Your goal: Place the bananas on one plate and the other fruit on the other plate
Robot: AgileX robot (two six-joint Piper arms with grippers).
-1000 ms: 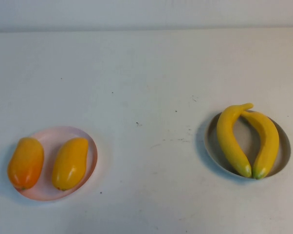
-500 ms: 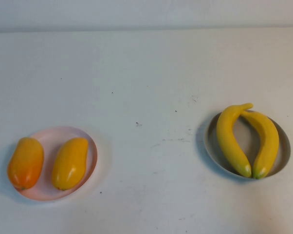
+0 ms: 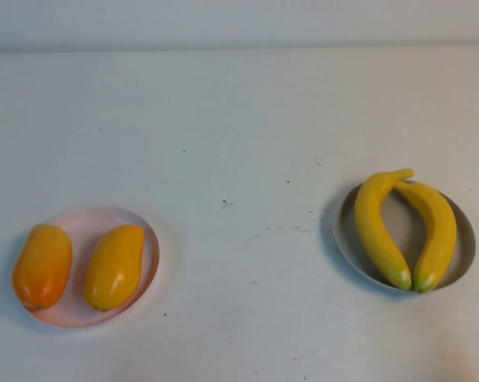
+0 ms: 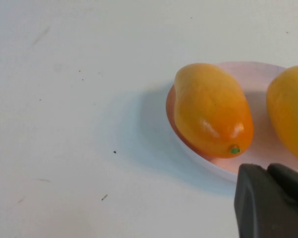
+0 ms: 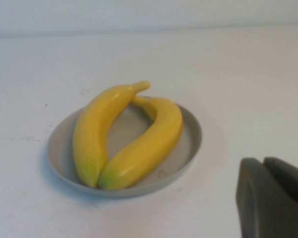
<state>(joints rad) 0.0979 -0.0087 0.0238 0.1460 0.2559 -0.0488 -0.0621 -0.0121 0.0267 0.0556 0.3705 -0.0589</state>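
Nothing moved (both grippers shut, clear)

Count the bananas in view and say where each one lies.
2. Both lie on the grey plate on the table's right: one banana on the plate's left, the other banana on its right, stems crossing at the far rim. None seems hidden.

left gripper [image 4: 273, 201]: black, blocky | right gripper [image 5: 273, 198]: dark grey, seemingly matte
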